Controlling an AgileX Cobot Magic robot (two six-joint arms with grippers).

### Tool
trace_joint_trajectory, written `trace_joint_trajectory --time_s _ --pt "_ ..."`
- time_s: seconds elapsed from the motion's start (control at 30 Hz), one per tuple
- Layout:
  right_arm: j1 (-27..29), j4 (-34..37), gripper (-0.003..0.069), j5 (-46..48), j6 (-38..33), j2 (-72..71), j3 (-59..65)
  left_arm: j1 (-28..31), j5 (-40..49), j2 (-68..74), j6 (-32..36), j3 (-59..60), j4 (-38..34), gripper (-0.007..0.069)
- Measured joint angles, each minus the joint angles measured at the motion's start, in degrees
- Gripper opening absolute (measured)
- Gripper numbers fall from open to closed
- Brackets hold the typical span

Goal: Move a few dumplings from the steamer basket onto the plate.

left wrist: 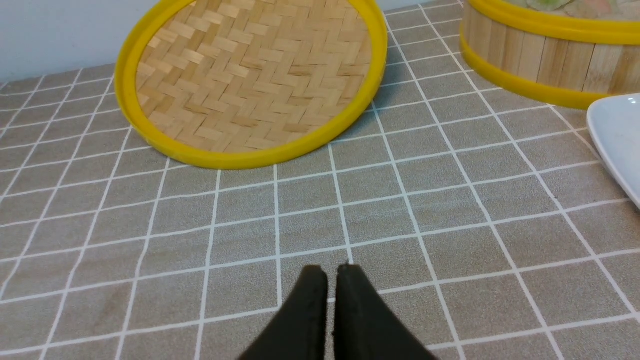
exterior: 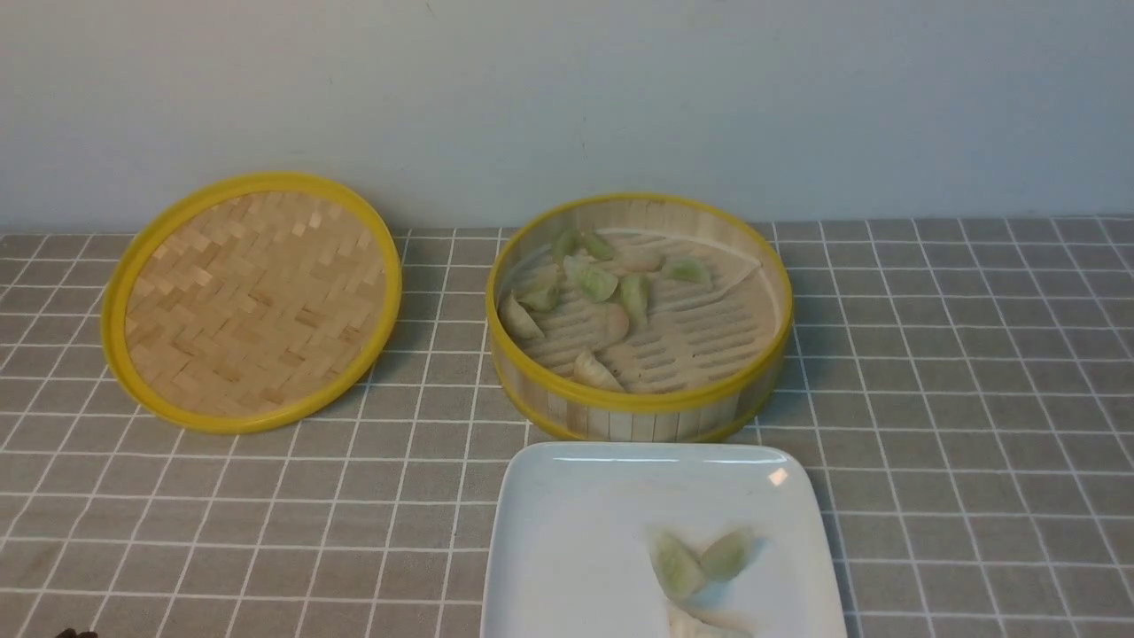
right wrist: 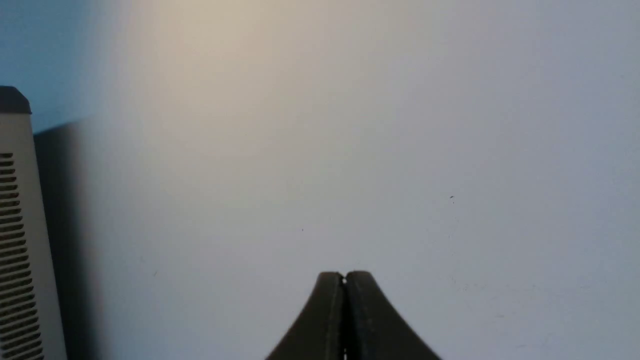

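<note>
From the front, the steamer basket sits at the centre of the grey checked surface, toward the far side. Inside it lie the dumplings — pale green and pinkish ones, gathered mostly on the left half of the slatted floor, with a sheet of liner paper showing at the far right. Just in front of the basket, nearer to me, is the white plate, cut off by the near edge of the picture. Two green dumplings on the plate touch each other, and a paler one peeks in at the bottom edge just beside them. The woven lid stands left of the basket, propped at a tilt against the wall.

From my left wrist, my left end effector hovers over bare cloth with its tips all but together, only a thin slit between them and nothing in it. The lid lies beyond it, the basket wall and a corner of the plate off toward the right.

From my right wrist, my right end effector is pressed closed and empty — pointed at a plain pale wall, with a vented beige casing at one edge.
</note>
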State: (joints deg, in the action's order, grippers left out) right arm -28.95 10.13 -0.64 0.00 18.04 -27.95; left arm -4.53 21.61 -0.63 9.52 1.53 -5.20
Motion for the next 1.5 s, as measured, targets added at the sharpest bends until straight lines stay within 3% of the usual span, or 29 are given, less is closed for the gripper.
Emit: trace_joint_trajectory --time_s 0.47,0.7,1.07,1.2,1.5 --pt "0.0 -0.61 -0.0015 8.69 0.44 -0.36 1.6 0.0 0.04 0.0 0.0 0.0 0.0 0.0009" --pt "0.72 -11.14 -0.0015 17.1 -4.62 -2.72 2.71 0.0 0.04 0.0 0.0 0.0 0.0 0.0009" --pt "25.56 -12.16 -0.0015 21.31 -2.52 -12.5 21.14 0.0 0.04 0.0 0.0 0.0 0.0 0.0009" --pt "29.2 -11.5 -0.0015 22.2 0.0 -17.18 28.91 0.0 0.06 0.0 0.0 0.0 0.0 0.0009" --pt "29.01 -11.5 -0.0015 22.45 0.8 -18.58 29.15 0.0 0.11 0.0 0.0 0.0 0.0 0.0009"
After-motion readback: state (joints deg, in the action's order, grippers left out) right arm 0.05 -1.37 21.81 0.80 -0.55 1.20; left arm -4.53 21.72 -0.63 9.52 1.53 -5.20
